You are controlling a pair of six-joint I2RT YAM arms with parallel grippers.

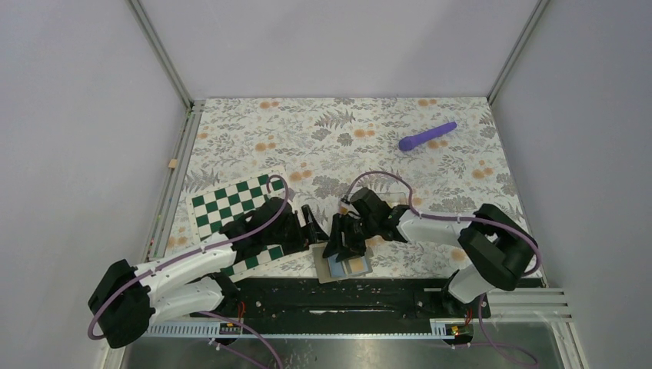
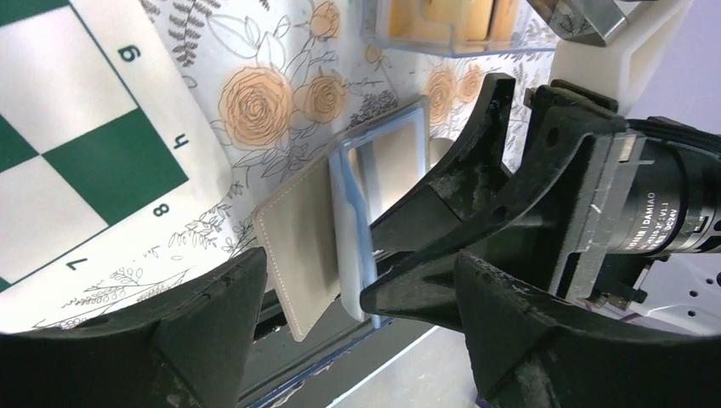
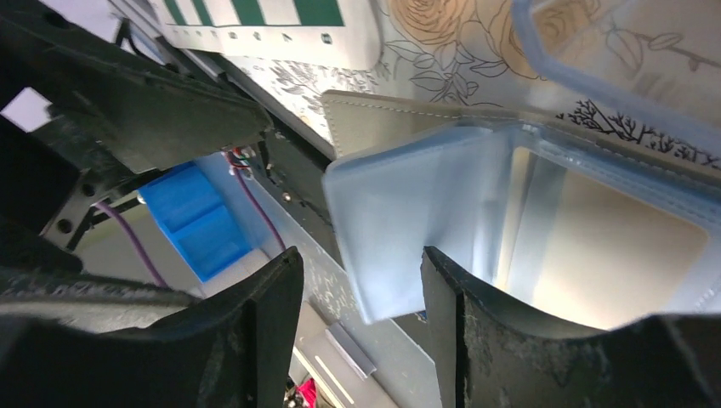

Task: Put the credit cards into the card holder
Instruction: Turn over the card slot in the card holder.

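Top view, lower centre: left gripper and right gripper meet over the card holder. Left wrist: jaws wide, empty; credit cards at top edge (inside a clear tray). Right wrist: jaws parted, gripping nothing; spread the pocket before loading

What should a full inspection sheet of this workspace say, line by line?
Surface: floral tablecloth, lying flat.
Job's things: card holder open at the near edge; credit cards in a clear case beside it.
Clutter: chessboard on the left; purple rod far right.
Grippers: left gripper open, beside the holder; right gripper open, a clear sleeve of the holder between its fingers.
Cables: purple cables loop above both arms.
Surroundings: grey walls, metal frame posts.
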